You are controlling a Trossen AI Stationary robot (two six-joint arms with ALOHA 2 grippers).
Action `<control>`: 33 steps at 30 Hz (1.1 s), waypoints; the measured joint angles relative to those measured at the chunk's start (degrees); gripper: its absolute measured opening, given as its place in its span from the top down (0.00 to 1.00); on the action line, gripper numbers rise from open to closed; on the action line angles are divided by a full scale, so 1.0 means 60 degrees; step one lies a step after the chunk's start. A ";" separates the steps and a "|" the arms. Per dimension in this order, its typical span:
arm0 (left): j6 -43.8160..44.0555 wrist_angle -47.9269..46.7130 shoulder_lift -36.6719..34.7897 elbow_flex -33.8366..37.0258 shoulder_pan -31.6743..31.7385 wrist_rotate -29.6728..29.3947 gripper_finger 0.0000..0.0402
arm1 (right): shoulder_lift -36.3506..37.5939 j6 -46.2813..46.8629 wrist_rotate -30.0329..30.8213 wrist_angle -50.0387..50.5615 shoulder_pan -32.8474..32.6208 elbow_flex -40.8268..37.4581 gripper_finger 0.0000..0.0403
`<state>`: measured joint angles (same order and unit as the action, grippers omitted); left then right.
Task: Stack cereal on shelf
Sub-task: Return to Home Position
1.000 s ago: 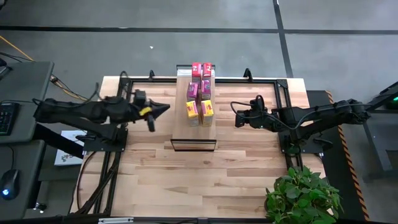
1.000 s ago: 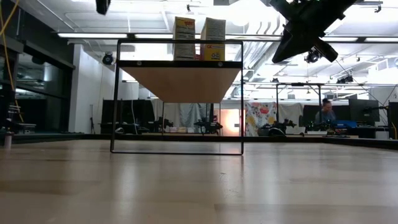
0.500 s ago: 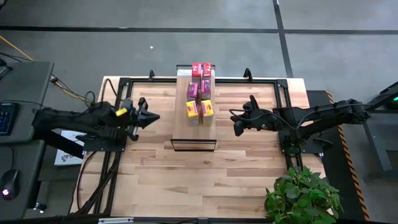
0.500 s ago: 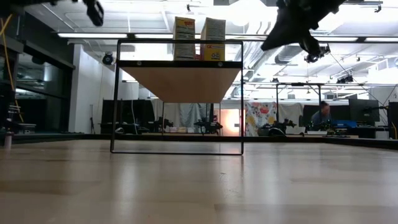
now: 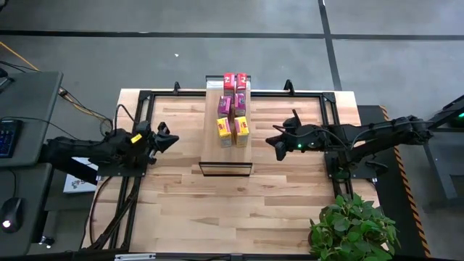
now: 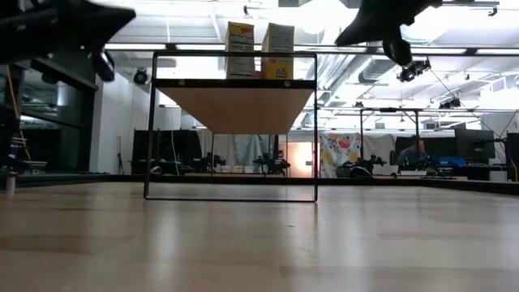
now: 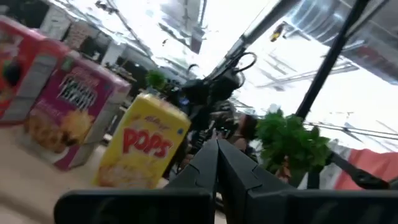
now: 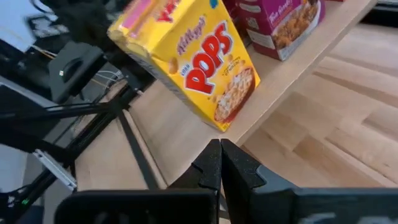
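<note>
**Six boxes up, both hands empty**

My left fingers (image 5: pixel 172 138) are pressed together on nothing and hang above the table (image 5: pixel 290 196), well apart from the shelf (image 5: pixel 226 156) on its left side. My right fingers (image 5: pixel 275 143) are also together and empty, nearer the shelf on its right side. I judge that both sit clear of the shelf so a stray move cannot knock over what stands there.

All the cereal is on the shelf's top panel, in two columns side by side. The red pair (image 5: pixel 234 80) is farthest from the table's front, the magenta pair (image 5: pixel 232 103) is in the middle and the yellow pair (image 5: pixel 233 129) is nearest. Like stands with like, which I take to be the point of the arrangement.

The columns run along the shelf's long axis. Each box stands upright, so its own long axis is vertical. The yellow ones show their printed fronts outward, one towards each of my wrists. The stacking looks finished to me.
</note>
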<state>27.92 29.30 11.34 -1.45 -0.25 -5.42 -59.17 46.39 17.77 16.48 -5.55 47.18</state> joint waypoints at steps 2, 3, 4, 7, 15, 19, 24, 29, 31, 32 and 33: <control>-0.0003 -0.0372 -0.0144 0.0134 -0.0157 -0.0291 1.00 | 0.0231 -0.0209 -0.0003 0.0183 -0.0088 0.0000 1.00; -0.0017 -0.0650 -0.0148 0.0120 -0.0224 -0.0408 1.00 | 0.0359 -0.0337 -0.0015 0.0289 -0.0150 0.0000 1.00; -0.0093 -0.0907 -0.0150 0.0118 -0.0271 -0.0468 1.00 | 0.0498 -0.0492 -0.0075 0.0398 -0.0223 0.0000 1.00; -0.0313 -0.1306 -0.0148 0.0120 -0.0311 -0.0615 1.00 | 0.1041 -0.0913 -0.0166 0.0987 -0.0540 -0.0038 1.00; 0.0374 -0.1415 -0.0145 0.0120 -0.0311 -0.0695 1.00 | 0.4294 -0.1558 -0.0327 -0.0221 -0.1436 -0.2607 1.00; 0.0104 -0.1432 -0.0143 0.0120 -0.0307 -0.0697 1.00 | 0.6589 -0.1722 -0.0598 -0.2725 -0.1236 -0.4987 1.00; 0.0038 -0.1439 -0.0143 0.0120 -0.0307 -0.0695 1.00 | 0.8587 -0.1329 -0.2001 -0.4003 -0.0095 -0.6779 1.00; 0.0058 -0.1439 -0.0143 0.0120 -0.0307 -0.0697 1.00 | 0.9773 -0.2105 -0.2583 -0.3987 0.0758 -0.7422 1.00; 0.0058 -0.1439 -0.0143 0.0120 -0.0307 -0.0697 1.00 | 0.9863 -0.2600 -0.2848 -0.3997 0.0959 -0.7457 1.00; 0.0059 -0.1441 -0.0143 0.0120 -0.0307 -0.0695 1.00 | 0.9854 -0.2874 -0.3085 -0.3953 0.1035 -0.7458 1.00; 0.0061 -0.1442 -0.0143 0.0120 -0.0307 -0.0697 1.00 | 0.9820 -0.3167 -0.3298 -0.3882 0.1082 -0.7461 1.00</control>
<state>28.29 20.64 10.48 -0.73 -2.09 -9.61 -0.25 27.38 -2.01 -6.82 0.95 2.42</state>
